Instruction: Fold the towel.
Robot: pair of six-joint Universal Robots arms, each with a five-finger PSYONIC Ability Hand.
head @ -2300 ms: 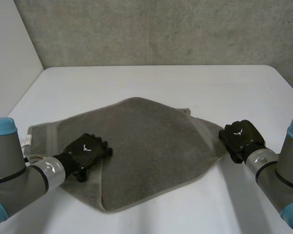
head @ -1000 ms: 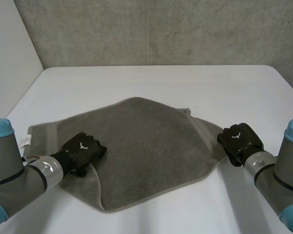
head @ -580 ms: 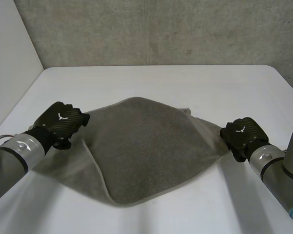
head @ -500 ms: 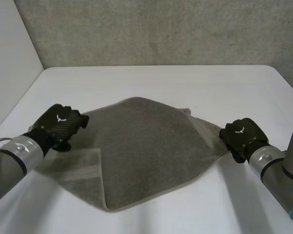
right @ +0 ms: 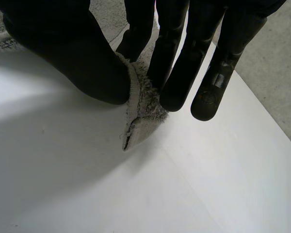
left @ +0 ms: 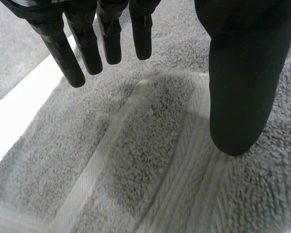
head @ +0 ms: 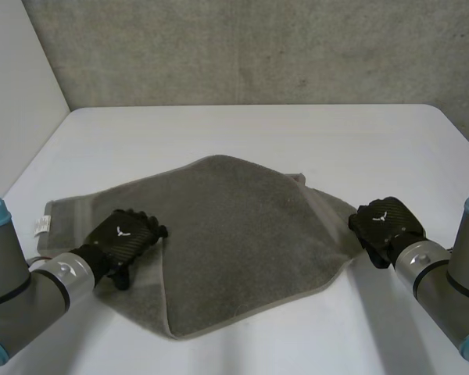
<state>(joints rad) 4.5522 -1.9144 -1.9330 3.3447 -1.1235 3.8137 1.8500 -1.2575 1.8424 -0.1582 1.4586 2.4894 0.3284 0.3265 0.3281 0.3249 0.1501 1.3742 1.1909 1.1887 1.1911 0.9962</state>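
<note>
Head view, where's the grey terry towel (head: 242, 234)? (A)
Middle of the white table (head: 242, 129), lying flat, one flap folded over the lower layer; small white tag (head: 41, 226) at its 9 o'clock edge. (B)
And the left hand (head: 127, 237)? (A)
On the towel's 8 o'clock side. Left wrist view: fingers (left: 68, 53) straight, wide apart from the thumb (left: 240, 92), nothing pinched. (B)
And the right hand (head: 384, 221)? (A)
At the 3 o'clock corner. Right wrist view: thumb (right: 82, 68) and fingers (right: 174, 73) clamp that corner, its tip poking out. (B)
</note>
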